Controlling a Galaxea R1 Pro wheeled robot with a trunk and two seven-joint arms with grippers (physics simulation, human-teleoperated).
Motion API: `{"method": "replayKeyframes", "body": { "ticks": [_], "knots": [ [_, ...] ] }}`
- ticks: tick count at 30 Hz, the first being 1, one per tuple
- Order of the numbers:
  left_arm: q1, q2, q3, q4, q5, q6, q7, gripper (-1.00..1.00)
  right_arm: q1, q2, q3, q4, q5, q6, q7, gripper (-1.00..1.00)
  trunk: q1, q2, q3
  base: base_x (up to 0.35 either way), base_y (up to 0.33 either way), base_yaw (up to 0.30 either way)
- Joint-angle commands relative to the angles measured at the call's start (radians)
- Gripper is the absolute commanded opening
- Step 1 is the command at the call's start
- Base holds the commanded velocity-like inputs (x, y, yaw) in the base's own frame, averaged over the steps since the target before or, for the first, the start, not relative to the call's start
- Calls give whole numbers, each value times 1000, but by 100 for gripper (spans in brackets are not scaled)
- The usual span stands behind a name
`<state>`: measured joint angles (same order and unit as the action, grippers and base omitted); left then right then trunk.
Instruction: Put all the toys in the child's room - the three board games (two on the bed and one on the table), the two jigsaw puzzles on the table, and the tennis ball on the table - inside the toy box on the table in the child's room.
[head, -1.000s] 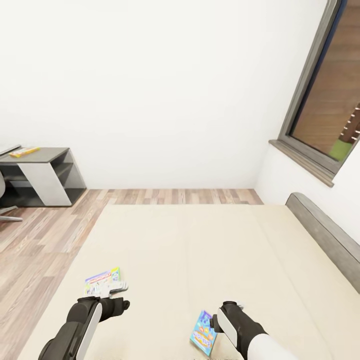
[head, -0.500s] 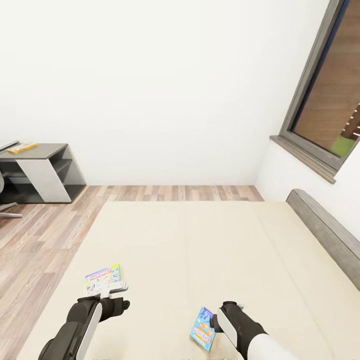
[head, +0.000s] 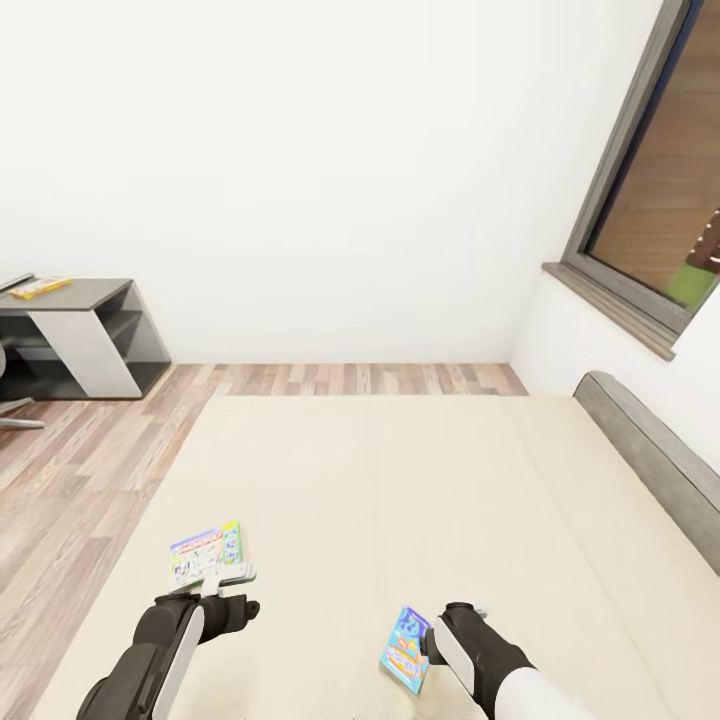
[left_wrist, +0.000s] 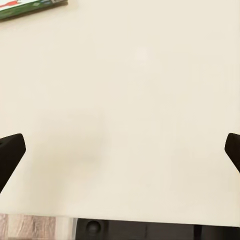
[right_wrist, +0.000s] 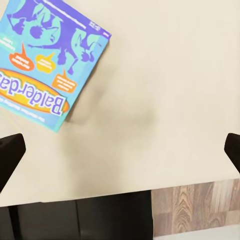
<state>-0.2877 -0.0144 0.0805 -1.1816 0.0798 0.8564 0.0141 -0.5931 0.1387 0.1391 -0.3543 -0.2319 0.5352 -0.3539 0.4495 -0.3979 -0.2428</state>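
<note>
Both arms reach out low over the wide bed (head: 400, 500) with its plain cream-beige mattress and dark grey frame, which serves here as the landmark. The left gripper (left_wrist: 120, 150) hangs above bare mattress at the bed's near left part with its dark fingertips (left_wrist: 10, 150) spread wide apart and nothing between them. The right gripper (right_wrist: 120, 150) hangs above the mattress at the bed's near edge, also spread wide and empty.

Just beside the right arm, on the side toward the left arm, the flat blue board game box with cartoon art and orange lettering (head: 407, 650) lies flat on the mattress near the bed's near edge; in the right wrist view (right_wrist: 47, 65) it sits apart from both fingertips. Slightly farther in, near the bed's left edge, a pale and green flat board game box with a red logo (head: 203, 556) lies flat on the mattress, just ahead of the left forearm; whether the arm touches it cannot be told.

Left of the bed runs the wood-plank floor (head: 70, 470). Beyond the bed's far left corner stands a dark-grey cabinet (head: 85, 340) with open shelves, and a thin yellow flat item (head: 40, 287) lies on its top. To the bed's right, above the grey headboard, a grey-framed window (head: 650, 200) is set in the white wall (head: 300, 180).
</note>
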Motion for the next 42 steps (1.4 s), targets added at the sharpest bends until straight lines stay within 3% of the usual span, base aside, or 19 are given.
{"method": "replayKeyframes", "body": {
  "ticks": [1,23,33,42],
  "knots": [
    [-1,-1,3,-1,8,5,2,100,-1,-1,8,-2,-11,5,-8,100,1,-2,-4,0,0,0],
    [-1,-1,4,-5,9,4,0,100,-1,0,8,-10,-9,-38,-8,100,1,-2,-40,0,0,0],
    [-1,-2,4,-6,9,5,1,100,-2,0,8,-182,-13,-33,-8,100,1,-2,-57,0,0,0],
    [-3,1,6,-24,11,12,2,100,-2,-1,7,-211,-20,-33,-8,100,1,-2,-72,0,0,0]
  ]
}}
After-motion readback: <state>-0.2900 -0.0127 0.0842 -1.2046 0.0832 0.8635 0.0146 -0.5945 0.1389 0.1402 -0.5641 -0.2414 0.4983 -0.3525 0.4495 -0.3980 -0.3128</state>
